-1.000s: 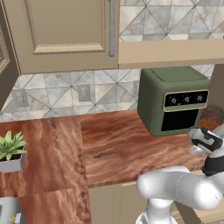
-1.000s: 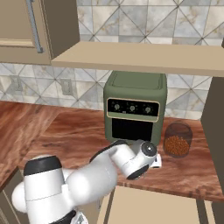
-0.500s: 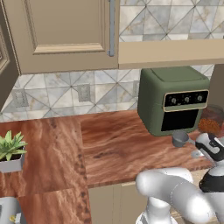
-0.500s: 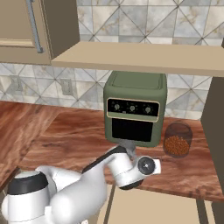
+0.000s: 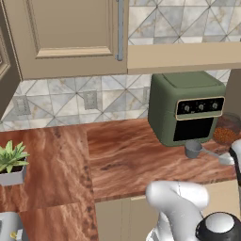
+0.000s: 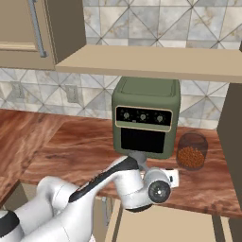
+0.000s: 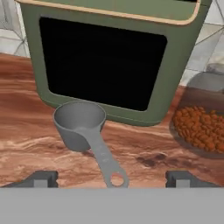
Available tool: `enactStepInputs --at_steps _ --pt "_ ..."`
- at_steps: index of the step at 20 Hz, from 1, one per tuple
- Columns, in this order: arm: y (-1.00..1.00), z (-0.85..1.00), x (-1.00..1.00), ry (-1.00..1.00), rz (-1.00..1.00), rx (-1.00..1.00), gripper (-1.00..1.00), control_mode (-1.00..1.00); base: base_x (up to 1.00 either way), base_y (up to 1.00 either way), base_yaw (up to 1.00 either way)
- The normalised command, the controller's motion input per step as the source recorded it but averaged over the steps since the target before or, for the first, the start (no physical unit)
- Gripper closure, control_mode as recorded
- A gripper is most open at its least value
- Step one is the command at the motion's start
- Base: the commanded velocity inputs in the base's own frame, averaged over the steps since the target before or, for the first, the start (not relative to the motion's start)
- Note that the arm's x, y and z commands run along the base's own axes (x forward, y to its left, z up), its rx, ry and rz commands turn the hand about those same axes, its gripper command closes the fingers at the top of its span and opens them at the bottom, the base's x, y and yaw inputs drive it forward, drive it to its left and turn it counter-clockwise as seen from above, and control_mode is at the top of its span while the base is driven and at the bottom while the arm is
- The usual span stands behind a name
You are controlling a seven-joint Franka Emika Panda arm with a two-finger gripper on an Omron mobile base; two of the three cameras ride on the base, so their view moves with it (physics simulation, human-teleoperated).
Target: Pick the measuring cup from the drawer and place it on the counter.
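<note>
measuring cup (image 7: pixel 79 122): we saw it upright on the tabletop (image 5: pixel 122 155), bowl just in front of the green oven (image 7: pixel 109 61), below its dark door. Small grey metal cup; in the left base view (image 5: pixel 193 149) it sat at the oven's lower front corner.
handle: long and flat, with a hole at its tip; in the hand view it ran from the bowl down toward the gap between the two fingertips (image 7: pixel 41 178). The tip lay between them, touching neither as far as we could see.
hand (image 7: pixel 111 180): released, fingers spread wide on either side of the handle tip, nothing grasped. In the right base view the wrist end (image 6: pixel 158 189) hung low over the tabletop's front edge, just in front of the oven.
tabletop: reddish-brown wood grain with a thick front edge. We saw it carrying the cup, the oven and the jar.
glass jar (image 6: pixel 192 151): brown contents; it stood beside the oven on the side away from the plant, close to it. In the hand view (image 7: pixel 203 122) it was near the cup but apart from it.
oven: green, with three knobs on a black panel above the door, pushed back against the tiled wall.
plant (image 5: pixel 12 162): small white pot at the far left of the tabletop in the left base view, well apart from the cup.
drawer: we couldn't tell it apart from the beige cabinet fronts below the tabletop.
</note>
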Motion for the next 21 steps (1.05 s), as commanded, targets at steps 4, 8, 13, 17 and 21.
enactStepInputs --at_steps 4,8,13,17,21 --pt "0.03 1.00 -0.91 -0.13 0.03 -0.05 -1.00 -1.00 0.00 0.00 0.00" --pt "0.38 1.00 -0.47 0.10 0.16 -0.21 -1.00 -1.00 0.00 0.00 0.00" --pt "0.79 1.00 0.12 0.55 0.25 -0.40 -1.00 -1.00 0.00 0.00 0.00" --pt "0.99 0.84 0.54 0.62 0.24 -0.44 -1.00 -1.00 0.00 0.00 0.00" --pt "1.00 0.02 0.37 0.13 0.19 -0.38 -1.00 -1.00 0.00 0.00 0.00"
